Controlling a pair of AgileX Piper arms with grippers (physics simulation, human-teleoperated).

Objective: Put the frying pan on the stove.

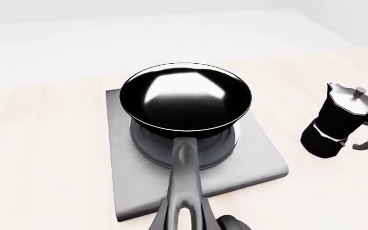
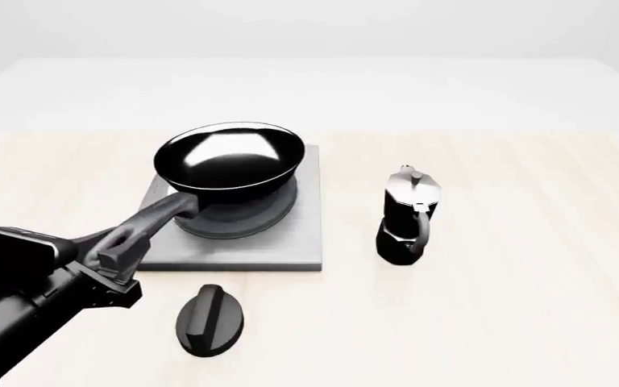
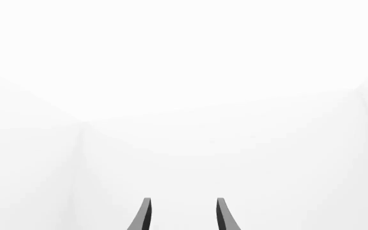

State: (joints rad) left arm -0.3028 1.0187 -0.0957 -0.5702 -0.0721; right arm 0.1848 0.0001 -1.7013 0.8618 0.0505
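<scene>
Nearest us, our left gripper clamps the frying pan by its handle, the bowl above the stove rings near the worktop's middle. Letting go now risks tipping it. Our right gripper hangs parted, empty.

upright moka pot, black oval knob, pale wooden table

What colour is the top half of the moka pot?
Silver, over a black base; the moka pot shows this best in the front view.
</scene>
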